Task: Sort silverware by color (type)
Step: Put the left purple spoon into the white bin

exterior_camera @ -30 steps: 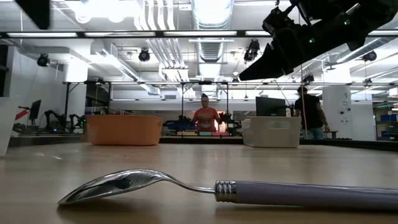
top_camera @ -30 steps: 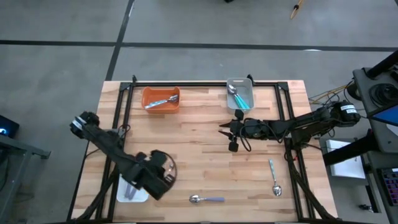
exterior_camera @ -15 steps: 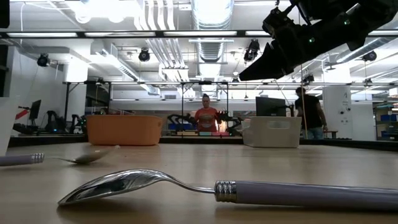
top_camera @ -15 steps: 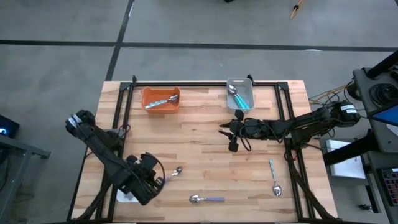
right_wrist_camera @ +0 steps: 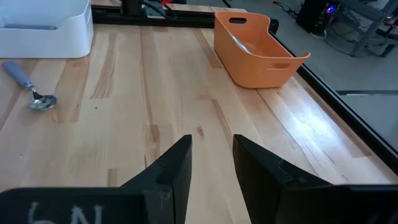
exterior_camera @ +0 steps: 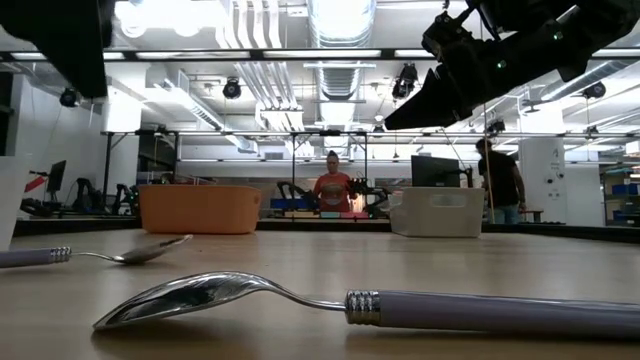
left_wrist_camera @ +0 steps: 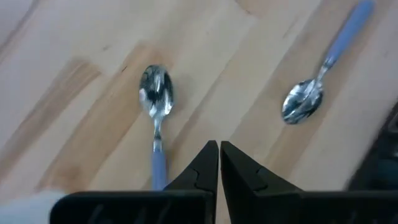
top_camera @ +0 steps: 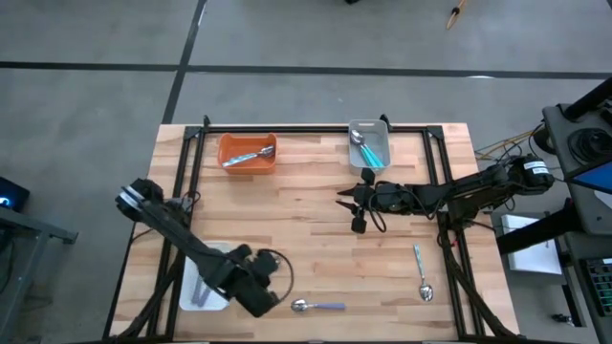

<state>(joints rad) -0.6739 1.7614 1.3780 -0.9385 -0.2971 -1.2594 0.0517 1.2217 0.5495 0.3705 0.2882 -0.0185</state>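
1. The left gripper (left_wrist_camera: 219,163), jaws clenched and empty, hangs over two spoons near the bench's (top_camera: 316,205) front edge.
2. The jaws must be opened, then lowered across the handle of the spoon (left_wrist_camera: 156,115) straight ahead.
3. The other spoon (left_wrist_camera: 314,87) lies apart; the white tray (top_camera: 194,287) stands close by.
4. The right gripper (right_wrist_camera: 210,163), jaws parted and empty, waits mid-bench, well clear.

Left gripper (left_wrist_camera: 219,155) hangs low, jaws shut and empty; right gripper (right_wrist_camera: 211,163) hovers mid-table, jaws parted.
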